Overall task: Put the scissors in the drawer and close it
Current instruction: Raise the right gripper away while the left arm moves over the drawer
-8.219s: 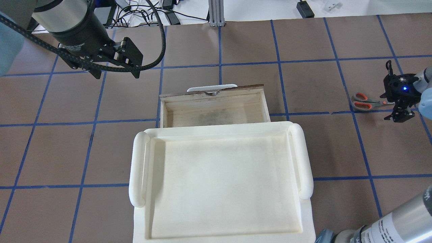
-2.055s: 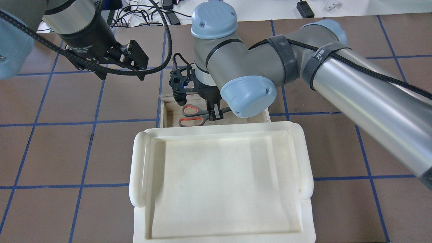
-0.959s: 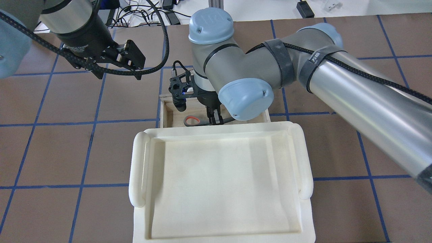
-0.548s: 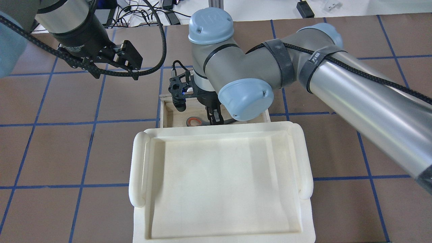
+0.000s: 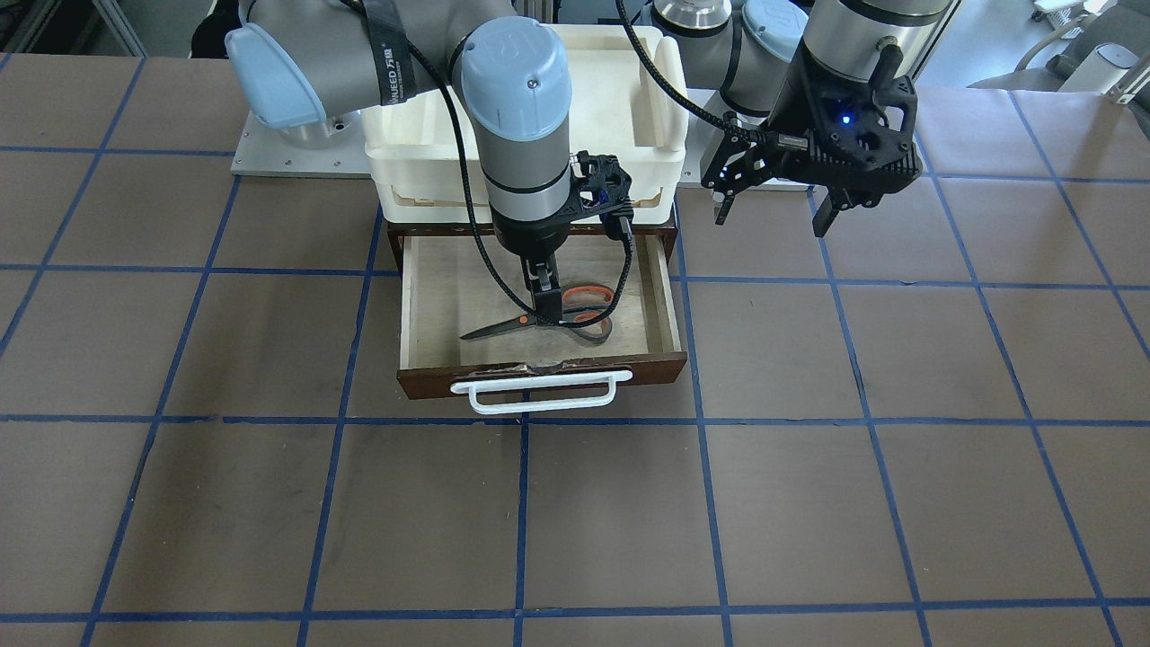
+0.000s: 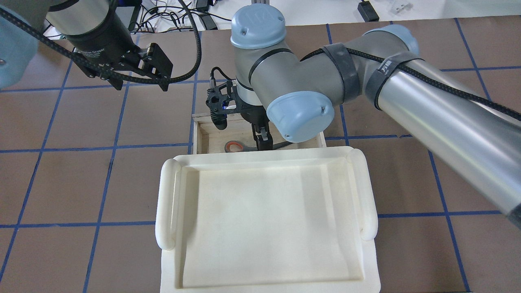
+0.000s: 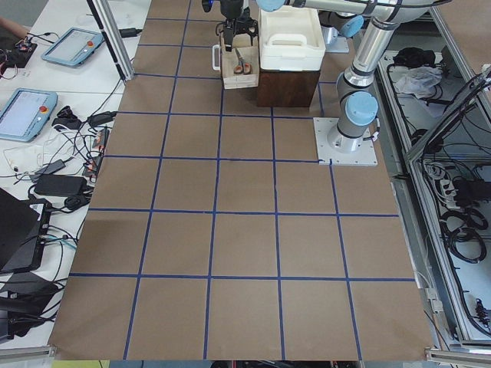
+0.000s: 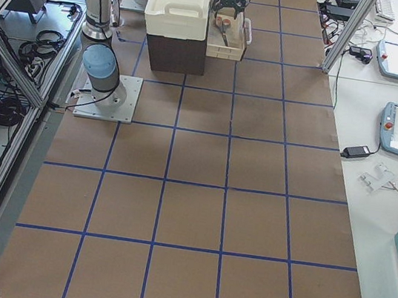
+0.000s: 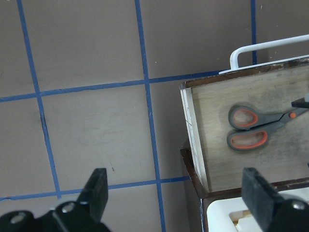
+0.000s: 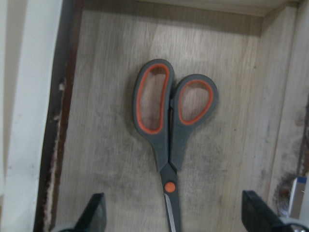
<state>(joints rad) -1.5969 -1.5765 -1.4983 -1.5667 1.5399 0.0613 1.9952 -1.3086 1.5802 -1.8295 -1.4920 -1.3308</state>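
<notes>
The scissors lie flat on the floor of the open drawer, grey handles toward the view's right and blades toward its left in the front-facing view. My right gripper hangs just above their pivot. It is open; in the right wrist view its fingers stand wide apart on either side of the blades. My left gripper hovers open and empty beside the drawer, which it sees with the scissors inside. The white bar handle faces away from the robot.
A cream-white tray sits on top of the dark cabinet that the drawer slides out of. The right arm's elbow hides most of the drawer from overhead. Brown table with blue tape grid all around.
Earlier the right gripper carried the scissors from the table's right side and lowered them into the drawer. Now they rest on the drawer floor and the gripper has edged slightly away.
</notes>
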